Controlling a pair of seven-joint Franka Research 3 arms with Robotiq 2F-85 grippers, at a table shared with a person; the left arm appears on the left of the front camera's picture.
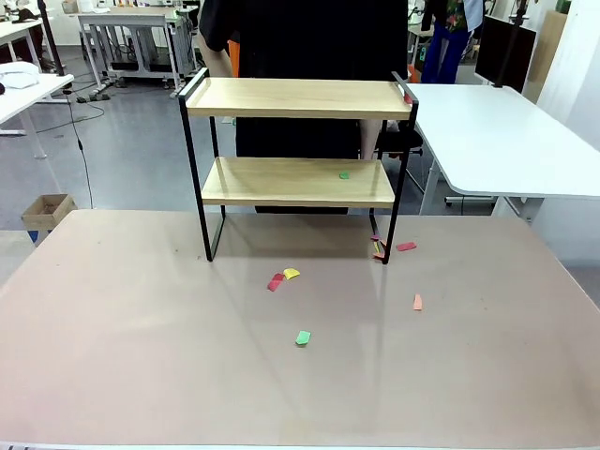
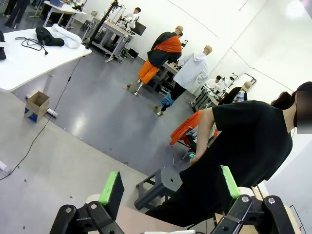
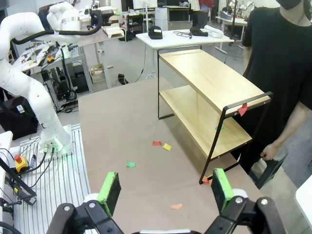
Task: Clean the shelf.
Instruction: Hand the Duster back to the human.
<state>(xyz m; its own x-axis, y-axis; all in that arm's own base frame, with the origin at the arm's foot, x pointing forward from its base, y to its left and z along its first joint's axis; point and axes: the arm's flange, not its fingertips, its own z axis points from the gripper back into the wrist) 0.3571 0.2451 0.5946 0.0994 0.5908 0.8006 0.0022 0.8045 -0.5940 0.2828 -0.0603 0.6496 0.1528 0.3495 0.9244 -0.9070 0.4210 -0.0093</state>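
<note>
Front view: the shelf [image 1: 298,98] stands on the table [image 1: 141,328], coloured scraps [image 1: 303,337] scattered nearby (one green on its lower board). Both the left gripper [image 2: 168,187] and right gripper [image 3: 165,187] are spread wide, empty.

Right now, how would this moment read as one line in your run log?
shelf: on table, green scrap on lower board | left gripper: open, empty | right gripper: open, empty | scraps on table

Two-tier shelf [image 1: 298,150] standing at the far side of the brown table [image 1: 141,356], with a person in black [image 1: 309,37] just behind it. One green scrap [image 1: 344,174] on the lower board. Coloured scraps on the table: red [image 1: 275,281], yellow [image 1: 292,273], green [image 1: 303,337], orange [image 1: 417,302].
</note>
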